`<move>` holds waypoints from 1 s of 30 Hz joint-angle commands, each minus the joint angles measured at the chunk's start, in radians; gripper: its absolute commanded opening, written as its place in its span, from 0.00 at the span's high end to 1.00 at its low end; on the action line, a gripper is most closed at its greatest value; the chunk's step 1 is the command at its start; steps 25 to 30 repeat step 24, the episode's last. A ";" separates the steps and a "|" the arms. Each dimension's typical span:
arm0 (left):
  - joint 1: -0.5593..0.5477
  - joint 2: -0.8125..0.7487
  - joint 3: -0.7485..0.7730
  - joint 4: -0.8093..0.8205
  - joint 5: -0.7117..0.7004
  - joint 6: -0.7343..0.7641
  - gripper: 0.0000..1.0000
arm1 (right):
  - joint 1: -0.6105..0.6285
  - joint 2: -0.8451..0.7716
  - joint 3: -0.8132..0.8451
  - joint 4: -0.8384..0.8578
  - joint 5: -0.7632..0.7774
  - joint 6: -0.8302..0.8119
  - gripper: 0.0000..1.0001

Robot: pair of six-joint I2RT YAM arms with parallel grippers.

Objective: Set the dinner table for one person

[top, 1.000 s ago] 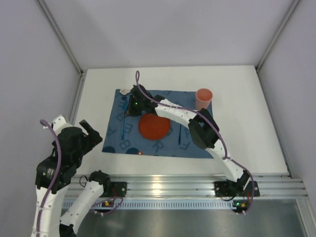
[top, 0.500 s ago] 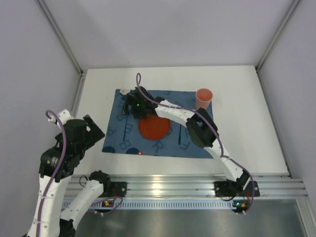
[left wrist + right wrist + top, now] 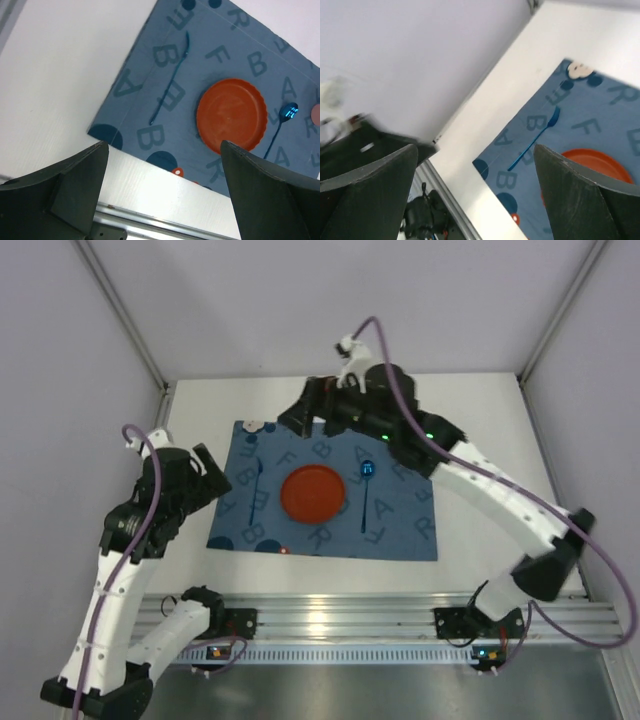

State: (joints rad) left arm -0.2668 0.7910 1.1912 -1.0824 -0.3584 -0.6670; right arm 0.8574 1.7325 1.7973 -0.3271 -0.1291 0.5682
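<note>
Two end effectors, left (image 3: 162,147) and right (image 3: 475,147), hang over the dinner table (image 3: 480,410).

The mat (image 3: 400,530) lies on the tabletop (image 3: 330,575). The plate (image 3: 312,494) sits mid-mat, with the fork (image 3: 254,490) to its left and the spoon (image 3: 365,495) to its right (neither touching it).
</note>
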 commanded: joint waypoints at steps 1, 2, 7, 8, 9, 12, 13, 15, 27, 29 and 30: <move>0.005 0.091 -0.001 0.171 0.113 0.064 0.01 | 0.008 -0.282 -0.201 -0.056 0.155 -0.148 0.00; 0.003 0.132 0.004 0.182 0.119 0.070 0.01 | 0.006 -0.333 -0.319 -0.062 0.166 -0.152 0.00; 0.003 0.224 0.015 0.257 0.125 0.083 0.01 | 0.008 -0.682 -0.671 -0.067 0.200 -0.073 0.00; 0.003 0.237 0.016 0.280 0.131 0.086 0.01 | 0.006 -0.726 -0.762 -0.067 0.194 -0.041 0.00; 0.003 0.250 0.015 0.292 0.136 0.087 0.01 | 0.006 -0.767 -0.801 -0.067 0.194 -0.027 0.00; 0.001 0.263 0.002 0.331 0.162 0.095 0.01 | 0.006 -0.895 -0.894 -0.085 0.207 -0.001 0.00; 0.001 0.263 -0.004 0.341 0.168 0.098 0.01 | 0.008 -0.939 -0.909 -0.095 0.224 0.001 0.00; 0.000 0.260 -0.019 0.358 0.174 0.104 0.01 | 0.006 -0.971 -0.912 -0.141 0.252 0.001 0.00; -0.029 0.229 -0.070 0.375 0.158 0.122 0.01 | 0.006 -1.145 -0.905 -0.348 0.399 0.013 0.00; -0.029 0.229 -0.070 0.375 0.158 0.122 0.01 | 0.006 -1.145 -0.905 -0.348 0.399 0.013 0.00; -0.029 0.229 -0.070 0.375 0.158 0.122 0.01 | 0.006 -1.145 -0.905 -0.348 0.399 0.013 0.00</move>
